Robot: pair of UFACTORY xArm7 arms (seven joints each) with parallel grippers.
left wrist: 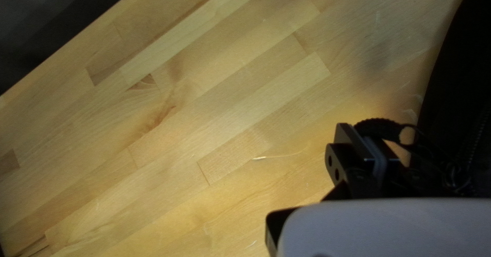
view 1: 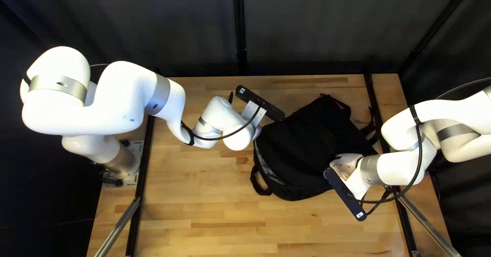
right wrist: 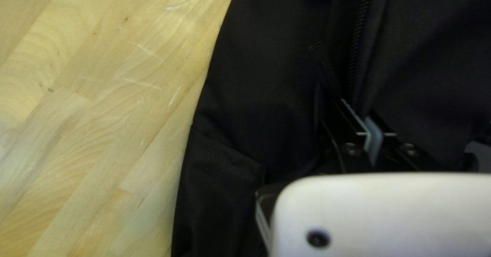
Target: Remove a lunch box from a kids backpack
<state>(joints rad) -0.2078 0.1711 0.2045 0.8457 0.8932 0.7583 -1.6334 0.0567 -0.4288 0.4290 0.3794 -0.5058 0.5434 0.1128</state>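
My right gripper (view 1: 347, 164) is clenched at 4 o'clock on the backpack (view 1: 312, 144); can't tell if I've caught cloth. Black loop (view 1: 260, 186) at the bag's 8. Bag lies on the table (view 1: 204, 206), lunch box location: can't tell. Left gripper (view 1: 257, 130) at bag's 10, pinching a black strap (left wrist: 379, 127).

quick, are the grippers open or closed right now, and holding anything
Left gripper: closed; grip on cord pull unclear.
Right gripper: closed by backpack; hold unclear.
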